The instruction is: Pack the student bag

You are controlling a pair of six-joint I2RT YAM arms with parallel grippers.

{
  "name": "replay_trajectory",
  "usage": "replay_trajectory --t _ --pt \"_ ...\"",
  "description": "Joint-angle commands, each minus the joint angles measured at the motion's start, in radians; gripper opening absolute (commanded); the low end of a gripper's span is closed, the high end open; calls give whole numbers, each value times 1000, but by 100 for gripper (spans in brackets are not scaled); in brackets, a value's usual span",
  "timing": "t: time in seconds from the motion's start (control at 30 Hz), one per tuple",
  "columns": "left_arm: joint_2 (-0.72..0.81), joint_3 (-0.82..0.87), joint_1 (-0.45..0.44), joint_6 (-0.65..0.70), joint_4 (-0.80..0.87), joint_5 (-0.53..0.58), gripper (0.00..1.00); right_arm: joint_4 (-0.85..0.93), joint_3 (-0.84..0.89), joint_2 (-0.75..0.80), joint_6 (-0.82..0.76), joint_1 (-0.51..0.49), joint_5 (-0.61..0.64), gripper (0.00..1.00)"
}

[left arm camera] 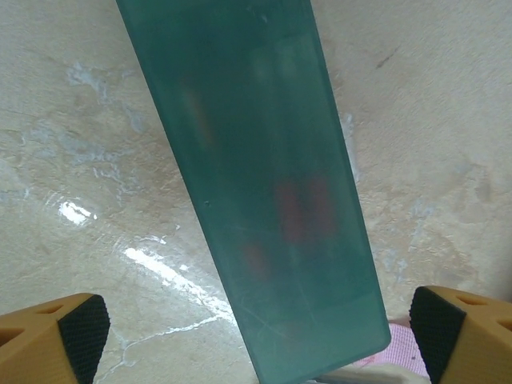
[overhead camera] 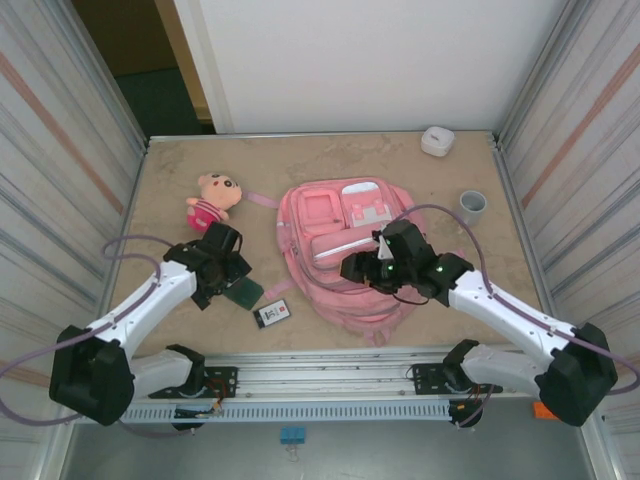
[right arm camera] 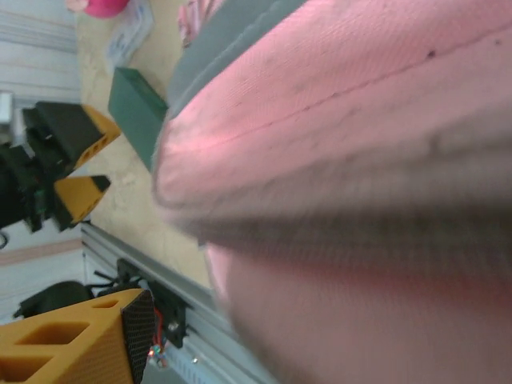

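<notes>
Now, left gripper (left arm camera: 260, 332): jaws spread wide and holding nothing. It hangs over the tabletop with one finger on either side of the near end of a flat green case (left arm camera: 272, 200).
Case's long axis: runs ahead of the left gripper and away from it, slightly skewed. The fingers straddle its short width, so a close would meet the long edges.
Case contact: lying flat on the table (left arm camera: 80, 120), and apart from both pads as far as the left wrist view tells.
Student bag (overhead camera: 330, 215): off to the left gripper's right, just beyond the case, and directly beneath the right gripper (overhead camera: 360, 268), with its front pockets facing up.
Right gripper: close against the pink fabric. One finger (right arm camera: 96, 344) shows in its wrist view and the other is hidden, but it is fairly wide and not pinching cloth.
Nearer arm: the left for the case, the right for the bag.
Likely next step: the left gripper lowers and closes across the case's width, then carries it rightward to the bag.
Risk: a thin case lying flat gives the pads little edge to catch.
</notes>
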State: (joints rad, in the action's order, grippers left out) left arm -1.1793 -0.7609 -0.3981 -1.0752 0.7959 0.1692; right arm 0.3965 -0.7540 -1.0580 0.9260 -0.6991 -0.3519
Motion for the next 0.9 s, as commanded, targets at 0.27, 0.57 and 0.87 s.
replay_trajectory --t 0.27,0.57,0.87 --pt "-185 -31 10 -41 -51 -68 99 98 -88 122 -166 25 -218 75" --pt "-295 -60 23 -38 -82 -57 99 86 -91 140 -215 14 -238 76" --pt "-288 -46 30 -45 -93 -101 94 92 -83 197 -240 7 -194 76"
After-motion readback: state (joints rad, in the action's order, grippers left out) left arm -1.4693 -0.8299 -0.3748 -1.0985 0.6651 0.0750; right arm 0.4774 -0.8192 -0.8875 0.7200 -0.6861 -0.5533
